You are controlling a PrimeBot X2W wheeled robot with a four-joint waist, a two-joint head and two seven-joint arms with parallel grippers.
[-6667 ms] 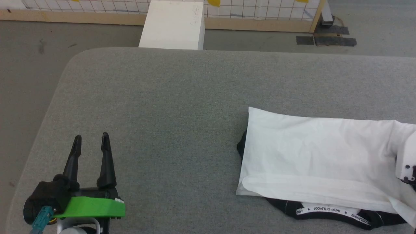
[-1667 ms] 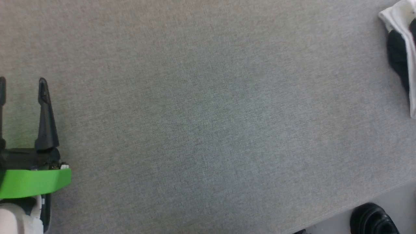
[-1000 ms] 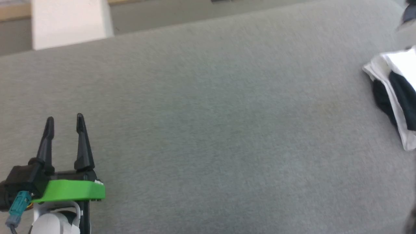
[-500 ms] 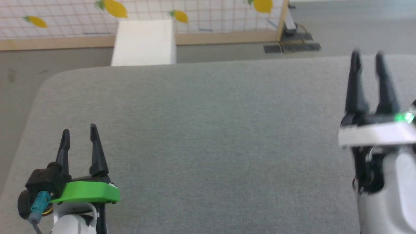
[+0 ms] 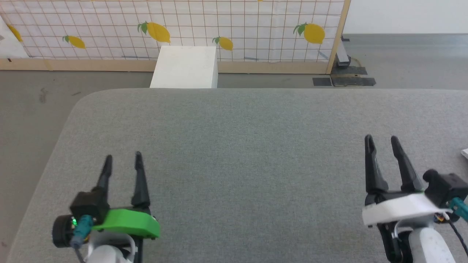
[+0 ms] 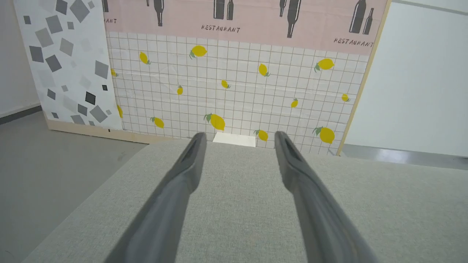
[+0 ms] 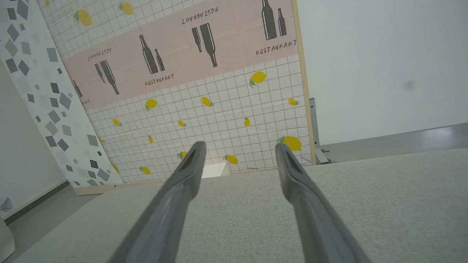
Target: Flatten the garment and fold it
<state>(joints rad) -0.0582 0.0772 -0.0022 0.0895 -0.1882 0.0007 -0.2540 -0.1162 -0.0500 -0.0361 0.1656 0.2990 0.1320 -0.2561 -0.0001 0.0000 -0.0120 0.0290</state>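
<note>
Hands are held well above the grey fabric-covered counter (image 5: 234, 146), one at each lower corner of the head view. The left hand (image 5: 123, 156), fitted with a green bracket, is released: its two dark fingers are parted and point away from the robot. The right hand (image 5: 381, 138), fitted with a white bracket, is released likewise, fingers parted and pointed the same way. A small white corner of the garment (image 5: 465, 153) is seen at the right edge of the head view, lying on the counter to the right of the right hand and apart from it. Beyond the counter's far edge a white box (image 5: 184, 67) is set on the floor (image 5: 33, 106), against a lemon-printed grid panel (image 5: 256, 29).
</note>
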